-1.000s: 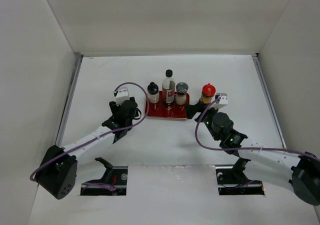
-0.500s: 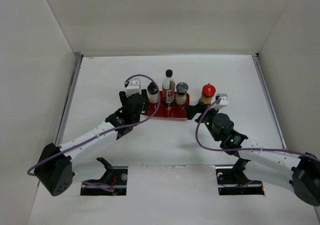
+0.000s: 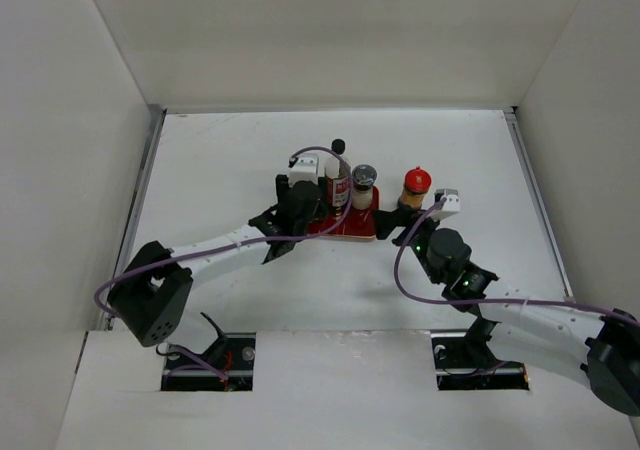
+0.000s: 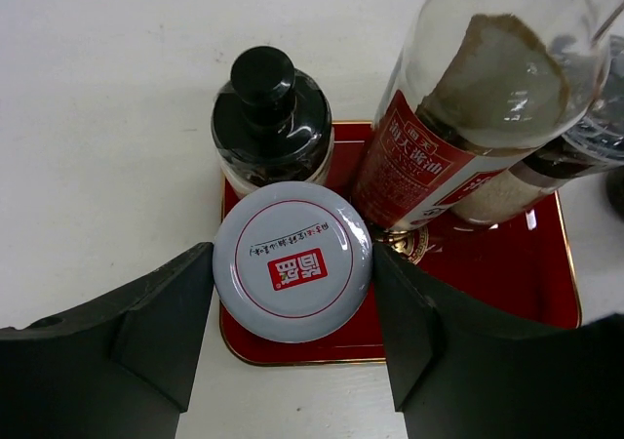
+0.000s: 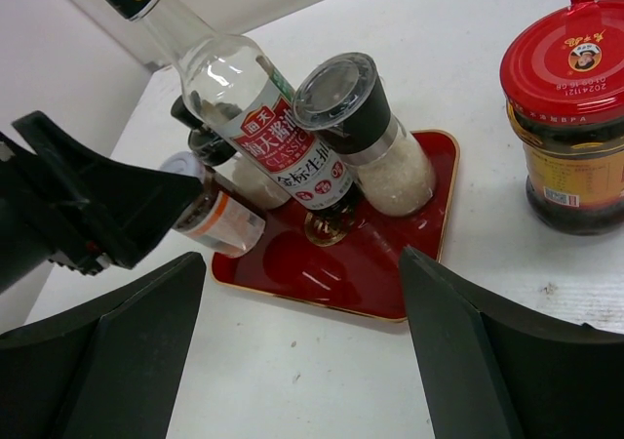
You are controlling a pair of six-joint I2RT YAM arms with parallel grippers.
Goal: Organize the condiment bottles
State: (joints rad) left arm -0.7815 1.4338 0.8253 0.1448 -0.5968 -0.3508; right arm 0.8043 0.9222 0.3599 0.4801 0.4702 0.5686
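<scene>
My left gripper (image 4: 290, 256) is shut on the white-lidded jar (image 4: 292, 263), holding it over the near left corner of the red tray (image 4: 487, 263). In the right wrist view the jar (image 5: 219, 219) leans in the left gripper's black fingers (image 5: 97, 210). On the tray stand the small black-capped bottle (image 4: 268, 117), the tall clear bottle with a red label (image 3: 337, 175) and the grey-lidded shaker (image 3: 363, 185). The red-capped brown jar (image 3: 416, 187) stands on the table just right of the tray (image 3: 350, 230). My right gripper (image 3: 400, 228) is open at the tray's near right side, holding nothing.
White walls enclose the white table on the left, back and right. The tray sits mid-table. My left arm reaches in from the left, and its purple cable (image 3: 320, 152) loops over the bottles. In the top view the left gripper (image 3: 300, 205) hides the small black-capped bottle.
My left arm has swung right with the jar, from the table left of the tray to the tray's near left corner. The right arm has barely moved.
</scene>
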